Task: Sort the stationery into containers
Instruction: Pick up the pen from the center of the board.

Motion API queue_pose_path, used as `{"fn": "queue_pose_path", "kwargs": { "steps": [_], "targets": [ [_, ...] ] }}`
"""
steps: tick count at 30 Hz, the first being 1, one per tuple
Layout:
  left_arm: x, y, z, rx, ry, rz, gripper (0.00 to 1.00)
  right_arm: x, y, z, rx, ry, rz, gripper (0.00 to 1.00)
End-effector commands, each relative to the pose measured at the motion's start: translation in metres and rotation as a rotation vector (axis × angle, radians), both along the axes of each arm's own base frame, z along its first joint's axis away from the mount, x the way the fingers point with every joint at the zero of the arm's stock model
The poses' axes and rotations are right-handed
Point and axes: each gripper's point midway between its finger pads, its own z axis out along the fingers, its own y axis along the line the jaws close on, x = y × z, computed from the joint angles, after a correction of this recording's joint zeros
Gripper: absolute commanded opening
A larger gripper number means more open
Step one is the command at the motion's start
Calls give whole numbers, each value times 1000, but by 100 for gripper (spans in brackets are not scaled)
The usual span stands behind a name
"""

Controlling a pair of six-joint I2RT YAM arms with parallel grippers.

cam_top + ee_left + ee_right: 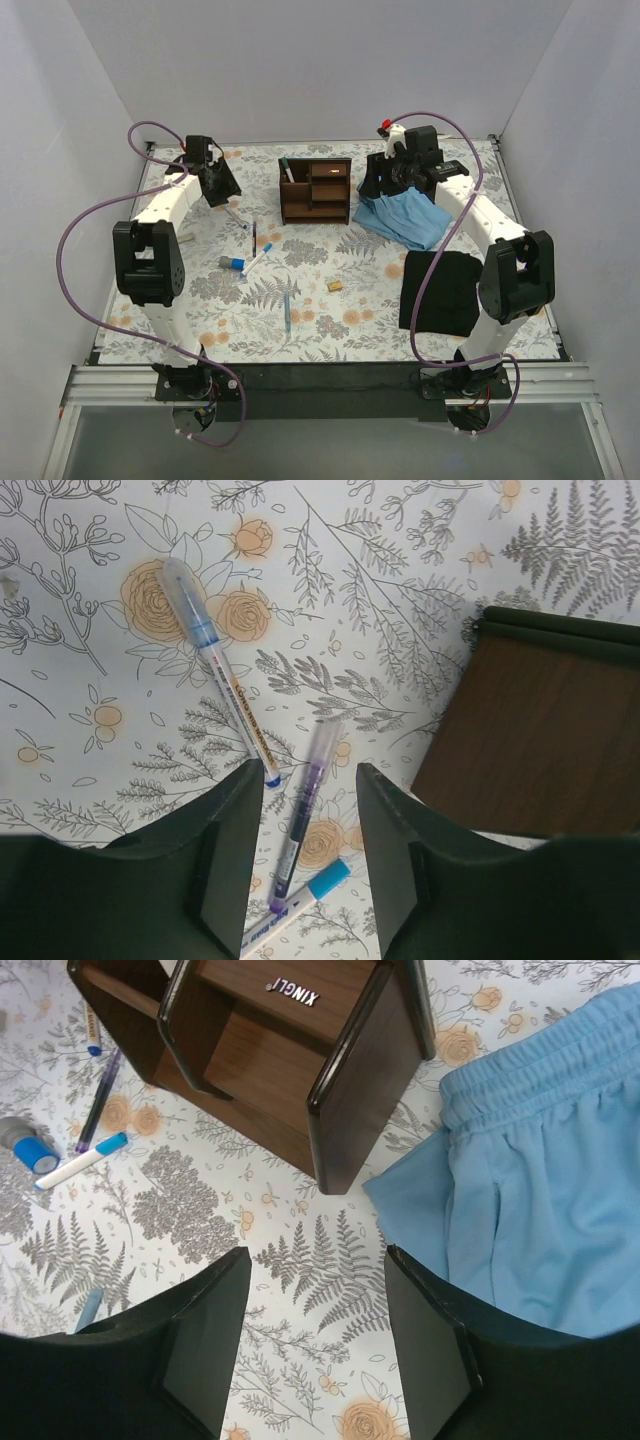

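Left side. My left gripper [310, 810] hangs low over the table [380, 330], fingers pointing down. The jaws stand partly apart and hold nothing. Between them in the wrist view lies the purple pen [305, 800], flat on the surface and not touched by either finger. I judge the arm was placed there to straddle that pen for a pick.

Just left of it the white pen [215, 680] lies loose at an angle, its tip close to the left finger. The blue-capped marker [300, 900] lies nearly touching the purple pen's near end. That crowding could spoil a clean grasp.

Further towards me, the short cylinder [232, 263] rests on its side beside the marker. The blue pen [287, 312] lies alone, well apart from the others. The tan block [336, 286] sits by itself near the middle of the table. None of these is sorted yet.

Centre. The organizer [315, 190] stands upright at the far side, its openings facing up and towards me for easy loading. One stowed pen [288, 170] stands in its left tall slot.

Right side. My right gripper [315, 1300] hovers just right of the organizer, jaws wide and empty. I judge it is standing by. The light blue cloth [410, 220] lies crumpled beneath that arm, and the black cloth [440, 290] lies nearer me. Neither belongs to the task.
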Motion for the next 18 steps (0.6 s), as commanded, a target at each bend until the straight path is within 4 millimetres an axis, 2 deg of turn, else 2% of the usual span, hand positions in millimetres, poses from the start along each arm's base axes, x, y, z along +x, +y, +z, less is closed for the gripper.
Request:
{"fn": "queue_pose_path", "kwargs": {
  "steps": [1,4,5,7,8,9,12,18],
  "targets": [
    [15,12,-4,10,-20,73,33,-12,8,7,70,40,70,65],
    [26,23,-13,32,-29,103,21,-13,9,-4,85,90,73,67],
    [33,25,-19,40,-26,105,20,-12,9,-6,90,99,72,67],
    [43,28,-18,52,-39,107,19,-10,9,-11,98,115,72,67],
    [46,28,-26,56,-27,103,19,-9,9,-10,100,114,73,67],
    [53,29,-21,60,-42,102,19,-7,10,-12,102,120,75,68],
    [60,32,-28,83,-36,100,24,-4,12,-14,112,130,83,68],
    [62,38,-38,118,-12,113,28,3,12,-16,125,140,82,70]
  ]
}}
